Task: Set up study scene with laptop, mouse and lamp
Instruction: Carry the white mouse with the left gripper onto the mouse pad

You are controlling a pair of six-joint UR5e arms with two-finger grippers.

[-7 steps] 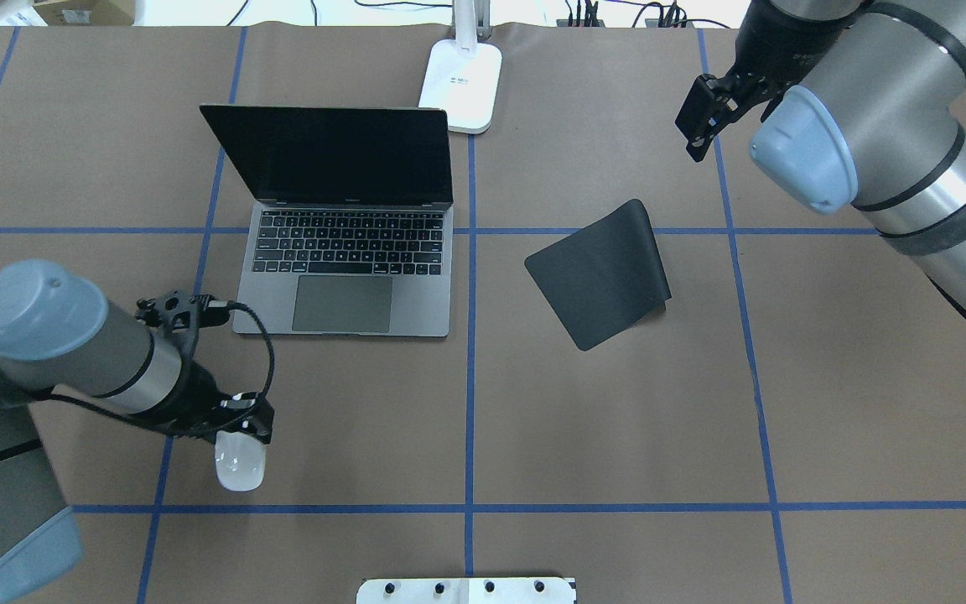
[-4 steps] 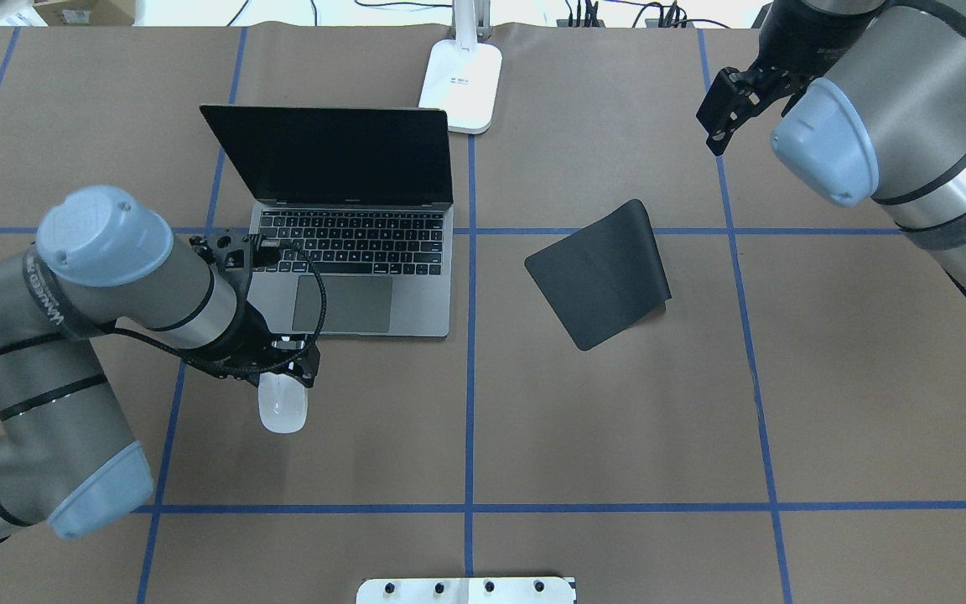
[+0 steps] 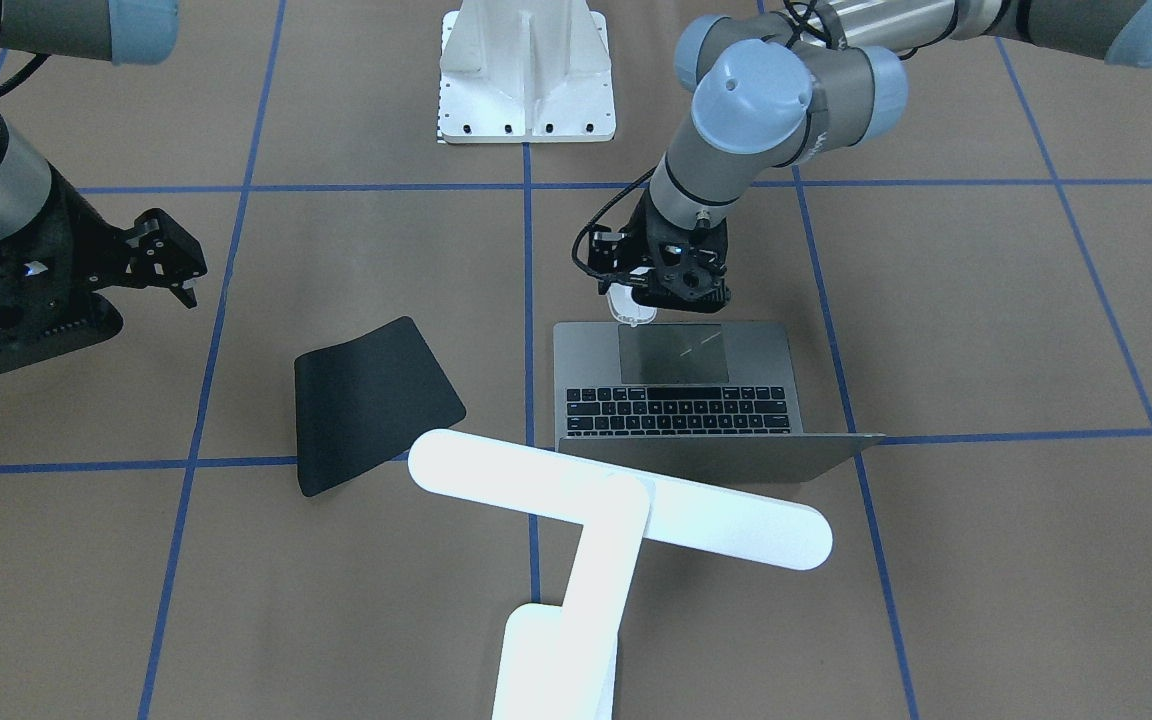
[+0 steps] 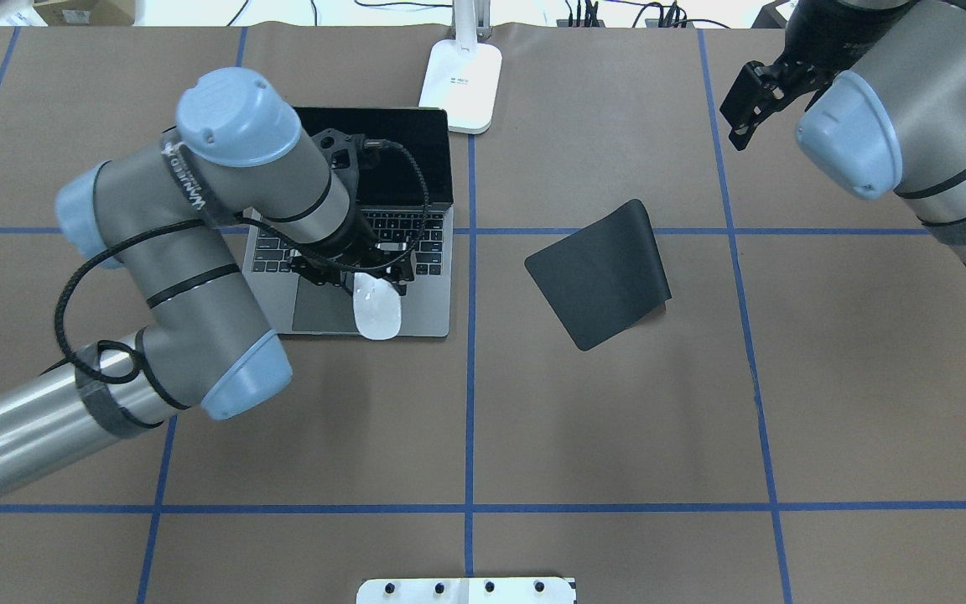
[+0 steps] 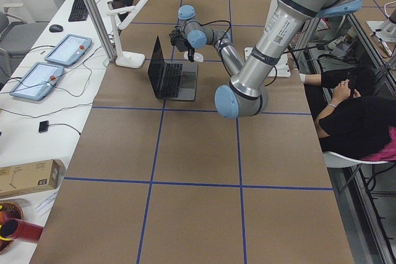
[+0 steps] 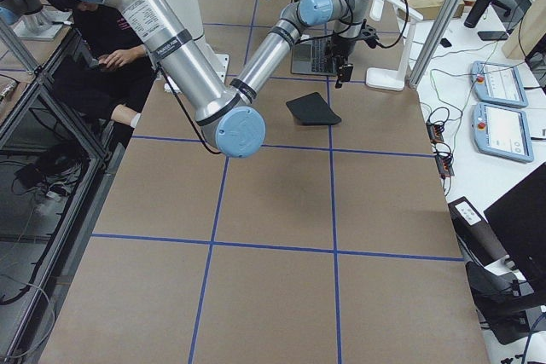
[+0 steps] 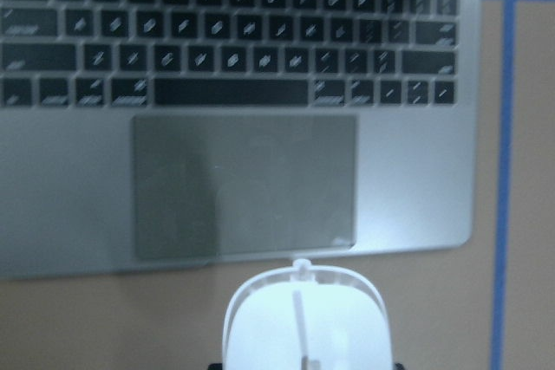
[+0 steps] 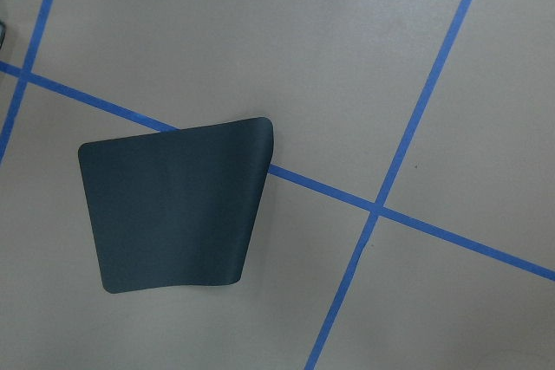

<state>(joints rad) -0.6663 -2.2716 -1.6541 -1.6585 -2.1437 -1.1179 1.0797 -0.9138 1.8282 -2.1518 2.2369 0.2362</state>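
The grey laptop point(image 4: 428, 302) stands open left of centre, its keys and trackpad point(image 7: 243, 184) filling the left wrist view. My left gripper point(image 4: 376, 294) is shut on the white mouse point(image 4: 377, 317) and holds it in the air over the laptop's front edge, beside the trackpad. From across the table the mouse point(image 3: 633, 305) shows just under the black fingers. The white lamp point(image 3: 616, 500) stands behind the laptop, its base point(image 4: 460, 80) at the far edge. At the far right, my right gripper point(image 4: 743, 105) hangs open and holds nothing.
A black mouse pad point(image 4: 600, 273) lies right of the laptop with one side curled up, also seen in the right wrist view point(image 8: 173, 214). A white bolted pedestal point(image 4: 466, 590) sits at the near edge. A seated person point(image 5: 352, 109) is beside the table.
My left arm has carried the mouse from the near left of the table to over the laptop's front edge. My right arm has drawn back a little to the far right.
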